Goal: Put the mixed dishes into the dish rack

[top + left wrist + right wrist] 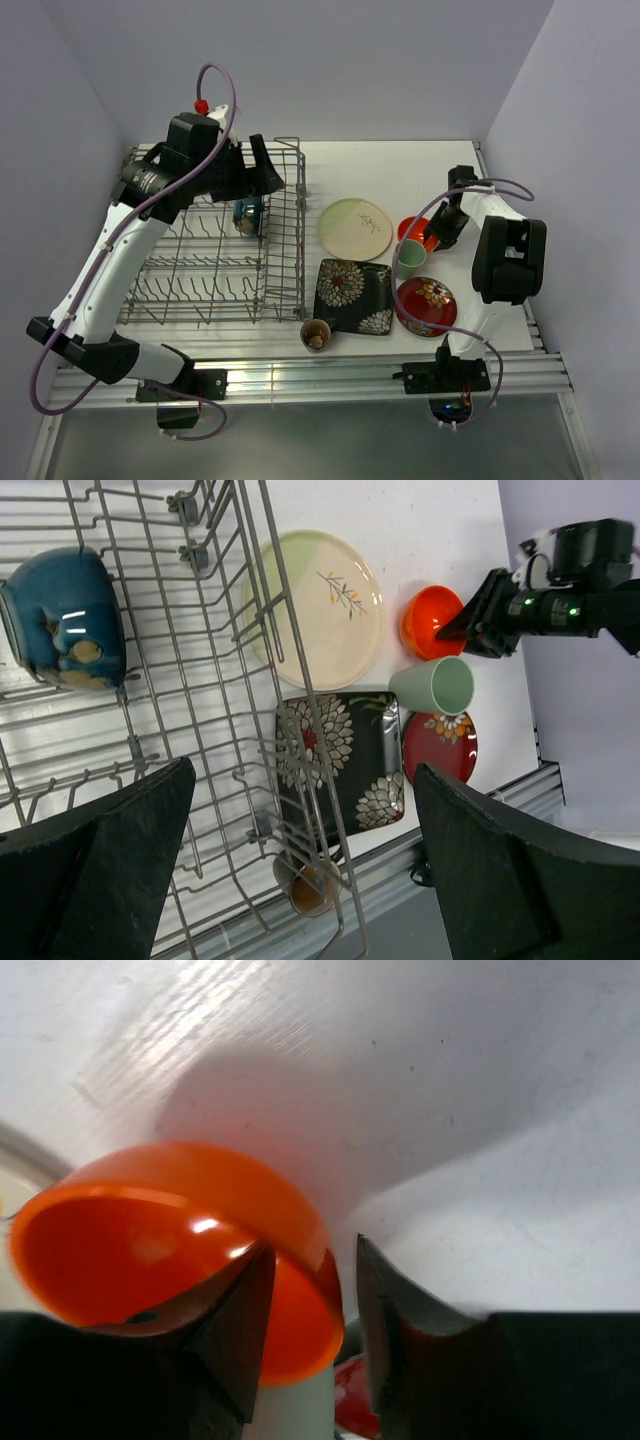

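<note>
Right wrist: claw (314,1250) astride orange bowl (150,1245) rim

Table (400,165): white and matte, with faint scuffs, spread in front of me.
Back wall (350,60): plain pale lilac-grey, meeting the table's far edge.
Left wall (50,150), right wall (590,150): same colour, closing in both sides.
Rails (330,375): silver metal along my near edge.
Light: soft, with a streaky glare (200,1020) on the table.

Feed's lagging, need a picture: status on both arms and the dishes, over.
Left fingers open above dish rack, blue bowl inside. Right fingers open, straddling orange bowl rim. Green cup close beside it.
</note>
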### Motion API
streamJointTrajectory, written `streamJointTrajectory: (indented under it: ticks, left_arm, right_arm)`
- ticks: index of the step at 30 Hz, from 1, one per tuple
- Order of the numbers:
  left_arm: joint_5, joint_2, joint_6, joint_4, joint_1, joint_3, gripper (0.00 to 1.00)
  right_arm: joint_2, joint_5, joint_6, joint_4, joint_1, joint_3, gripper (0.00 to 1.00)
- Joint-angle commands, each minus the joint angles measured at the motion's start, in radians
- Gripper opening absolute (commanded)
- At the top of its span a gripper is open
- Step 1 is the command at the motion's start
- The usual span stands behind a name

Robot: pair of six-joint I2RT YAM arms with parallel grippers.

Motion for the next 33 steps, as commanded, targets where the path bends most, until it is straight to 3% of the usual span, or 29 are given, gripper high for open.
streamJointTrajectory:
  ticks: [1, 4, 5, 6, 9, 13, 16, 19, 21, 29, 33]
  left_arm:
    - [0.013, 0.046, 0.011, 0.01, 0.0, 0.086, 0.97]
    - [0.021, 0.082, -0.001, 0.0, 0.0, 0.121, 0.96]
    - [0.027, 0.089, -0.006, 0.002, 0.0, 0.126, 0.96]
    - [0.037, 0.088, -0.014, 0.006, 0.0, 0.127, 0.96]
    - [0.044, 0.086, -0.033, 0.019, 0.0, 0.124, 0.97]
    - [0.071, 0.098, -0.041, -0.004, 0.001, 0.158, 0.98]
    - [0.134, 0.106, -0.049, 0.006, 0.0, 0.172, 0.99]
    - [0.241, 0.1, -0.063, 0.057, 0.004, 0.156, 0.99]
    - [0.304, 0.105, -0.081, 0.074, 0.01, 0.153, 0.99]
    - [0.481, 0.121, -0.194, 0.085, 0.098, 0.141, 0.99]
    - [0.544, 0.125, -0.221, 0.08, 0.113, 0.092, 0.99]
  right_arm:
    - [0.037, 0.01, 0.016, 0.038, -0.008, 0.029, 0.39]
    - [0.032, 0.033, 0.033, 0.046, -0.008, 0.041, 0.19]
    - [0.016, 0.058, 0.036, 0.043, -0.009, 0.047, 0.04]
    - [0.003, 0.082, 0.042, 0.041, -0.008, 0.064, 0.0]
    - [-0.066, 0.122, 0.068, 0.03, -0.008, 0.122, 0.0]
    - [-0.148, 0.064, 0.091, -0.017, 0.003, 0.268, 0.0]
    - [-0.118, -0.113, 0.083, -0.066, 0.026, 0.442, 0.0]
    - [-0.033, -0.25, 0.022, -0.259, 0.107, 0.68, 0.0]
    - [-0.02, -0.284, -0.016, -0.301, 0.199, 0.775, 0.0]
    - [-0.095, -0.546, -0.055, -0.281, 0.369, 0.656, 0.0]
    - [-0.124, -0.572, -0.07, -0.266, 0.417, 0.613, 0.0]
